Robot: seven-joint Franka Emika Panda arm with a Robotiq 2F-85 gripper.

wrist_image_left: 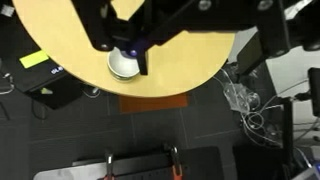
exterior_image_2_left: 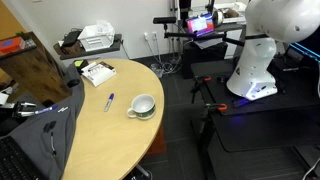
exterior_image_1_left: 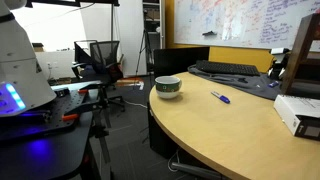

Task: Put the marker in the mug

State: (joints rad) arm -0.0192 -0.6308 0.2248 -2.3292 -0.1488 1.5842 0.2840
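Nothing of the task is judged to be done yet. The marker (exterior_image_1_left: 220,97) is seen lying flat on the desk (exterior_image_1_left: 230,135), near the mug (exterior_image_1_left: 168,87) but apart from it, with bare wood between the two. The same layout is shown in both exterior views: the marker (exterior_image_2_left: 109,101) lies on the desk (exterior_image_2_left: 95,150) beside the mug (exterior_image_2_left: 142,106), which stands upright near the desk's curved edge. Nothing can be made out inside the mug.

The fingers (wrist_image_left: 95,30) are shown in the wrist view, where they come in from the top of the picture. They are held apart, and nothing is gripped between them. They are positioned high above the desk (wrist_image_left: 200,60), and the mug (wrist_image_left: 120,68) is seen far below, partly behind the left finger. The marker cannot be made out in this view; it may be hidden behind the dark gripper body.

In the exterior views the white body of the robot (exterior_image_2_left: 255,50) is visible, set well back from the desk, and the arm is not seen over the things.

The whole sequence is judged to remain: the marker has to be reached, grasped, lifted, carried over the mug's opening and released there.
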